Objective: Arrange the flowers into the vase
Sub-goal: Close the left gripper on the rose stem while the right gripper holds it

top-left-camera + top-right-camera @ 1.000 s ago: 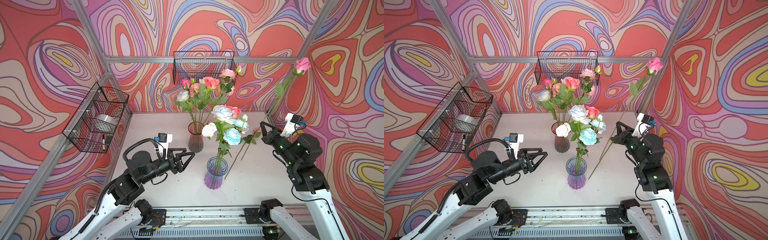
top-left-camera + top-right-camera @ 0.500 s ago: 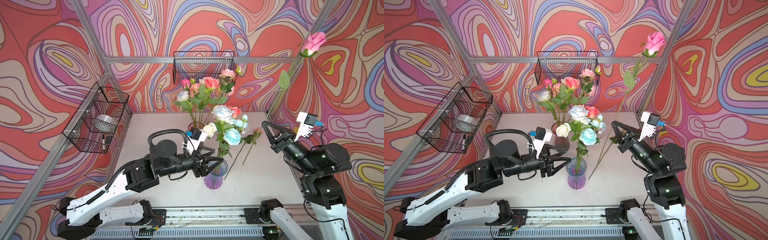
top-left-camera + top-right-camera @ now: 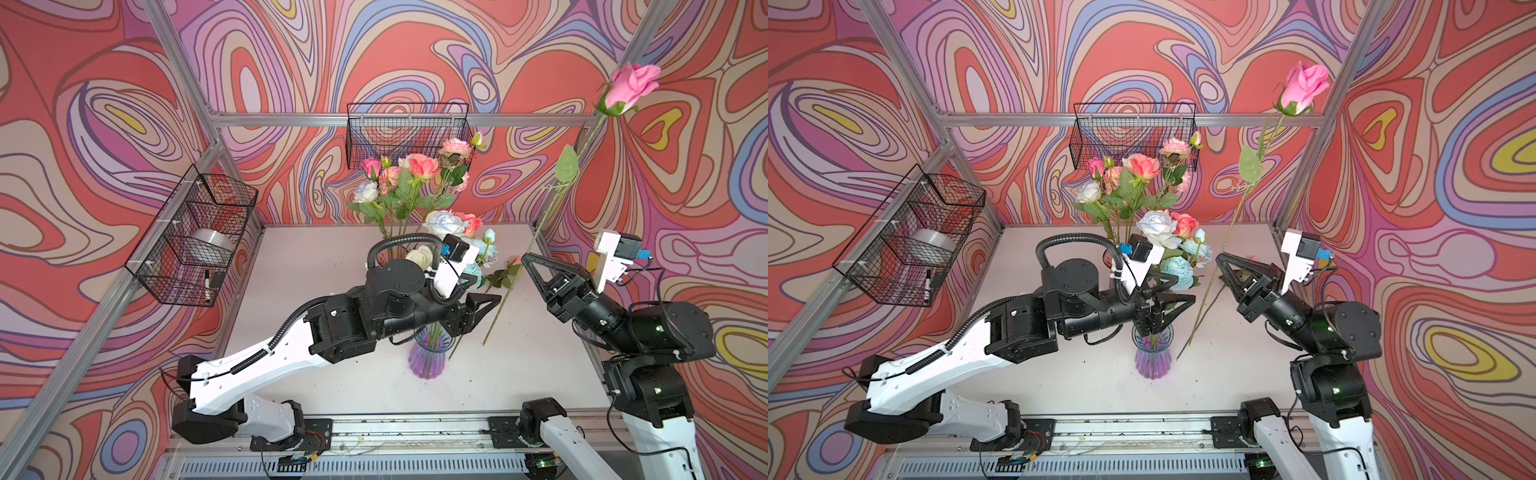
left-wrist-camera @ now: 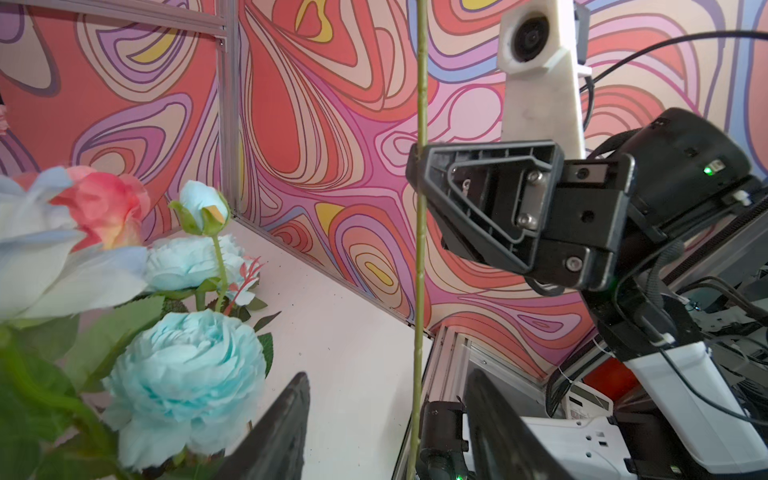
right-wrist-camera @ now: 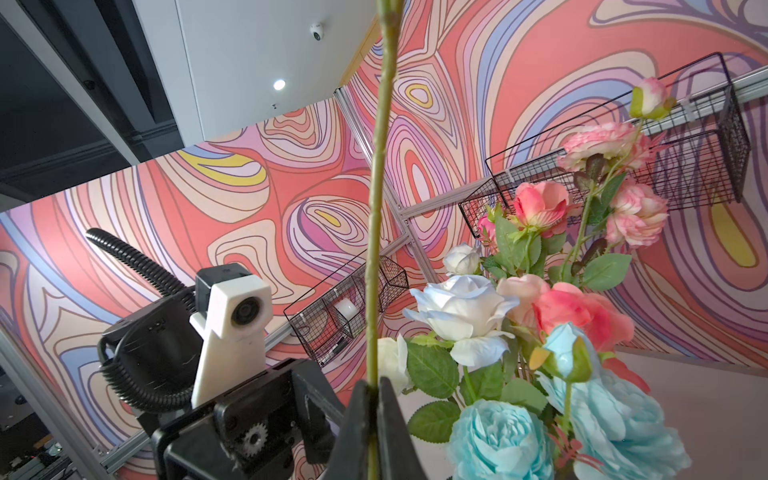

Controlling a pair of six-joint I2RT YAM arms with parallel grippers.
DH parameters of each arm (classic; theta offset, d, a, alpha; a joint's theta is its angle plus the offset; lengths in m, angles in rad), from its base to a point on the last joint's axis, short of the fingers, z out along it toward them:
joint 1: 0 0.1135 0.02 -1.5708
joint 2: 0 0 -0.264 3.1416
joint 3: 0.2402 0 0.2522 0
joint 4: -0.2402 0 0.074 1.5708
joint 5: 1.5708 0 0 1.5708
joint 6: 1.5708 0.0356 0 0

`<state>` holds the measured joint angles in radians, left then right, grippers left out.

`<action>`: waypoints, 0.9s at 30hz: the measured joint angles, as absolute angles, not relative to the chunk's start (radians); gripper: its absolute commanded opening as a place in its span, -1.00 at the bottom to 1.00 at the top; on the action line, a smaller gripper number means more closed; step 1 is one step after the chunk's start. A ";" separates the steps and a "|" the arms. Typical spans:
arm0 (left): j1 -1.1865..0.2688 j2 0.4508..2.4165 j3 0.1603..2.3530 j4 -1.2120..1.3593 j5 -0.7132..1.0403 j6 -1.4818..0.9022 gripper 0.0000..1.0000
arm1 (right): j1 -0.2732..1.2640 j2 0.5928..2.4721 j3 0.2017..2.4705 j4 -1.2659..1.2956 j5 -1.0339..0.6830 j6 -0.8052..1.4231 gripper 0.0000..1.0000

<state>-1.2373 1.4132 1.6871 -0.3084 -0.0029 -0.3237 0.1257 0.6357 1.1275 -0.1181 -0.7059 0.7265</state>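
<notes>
A long-stemmed pink rose (image 3: 633, 85) (image 3: 1304, 85) stands tilted in the air at the right. My right gripper (image 3: 524, 257) (image 3: 1219, 258) (image 5: 372, 384) is shut on its green stem (image 5: 376, 208), about two thirds of the way down. My left gripper (image 3: 488, 291) (image 3: 1183, 289) (image 4: 386, 377) reaches across over the purple glass vase (image 3: 428, 361) (image 3: 1152, 357). It is open, and the lower stem (image 4: 419, 249) is just beyond its fingertips. White, pale blue and coral flowers (image 3: 451, 222) (image 4: 183, 365) stand in that vase. Another bunch (image 3: 415, 170) rises behind it.
One more pink flower (image 3: 509, 270) lies on the white table (image 3: 311, 266) under my right gripper. A wire basket (image 3: 195, 237) with a tape roll and a marker hangs on the left wall, and an empty one (image 3: 409, 133) on the back wall. The arms' rail (image 3: 415, 428) runs along the front.
My left arm has stretched far to the right, past the purple vase, and its open fingers now point at the stem from just short of it, slightly narrower than before. My right gripper has lifted the pink rose higher.
</notes>
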 measured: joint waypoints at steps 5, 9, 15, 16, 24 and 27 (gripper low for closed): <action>-1.237 1.493 1.772 -0.313 -0.005 -0.311 0.05 | 0.126 0.635 1.093 -0.074 -0.728 0.774 -1.00; -1.237 1.522 1.814 -0.322 -0.004 -0.305 -0.04 | 0.126 0.634 1.081 -0.073 -0.742 0.787 -1.00; -1.237 1.559 1.884 -0.352 -0.005 -0.297 -0.30 | 0.126 0.618 1.073 -0.058 -0.757 0.792 -1.00; -1.237 1.562 1.887 -0.352 -0.005 -0.298 -0.30 | 0.126 0.615 1.072 -0.056 -0.758 0.792 -1.00; -1.237 1.574 1.885 -0.356 -0.002 -0.299 -0.56 | 0.126 0.604 1.054 -0.043 -0.760 0.795 -1.00; -1.238 1.574 1.876 -0.352 -0.001 -0.300 -0.74 | 0.126 0.604 1.044 -0.043 -0.760 0.796 -1.00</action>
<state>-1.2381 1.5742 1.8755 -0.3523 -0.0010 -0.3000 0.1257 0.6037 1.0443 -0.0429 -0.7597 0.7956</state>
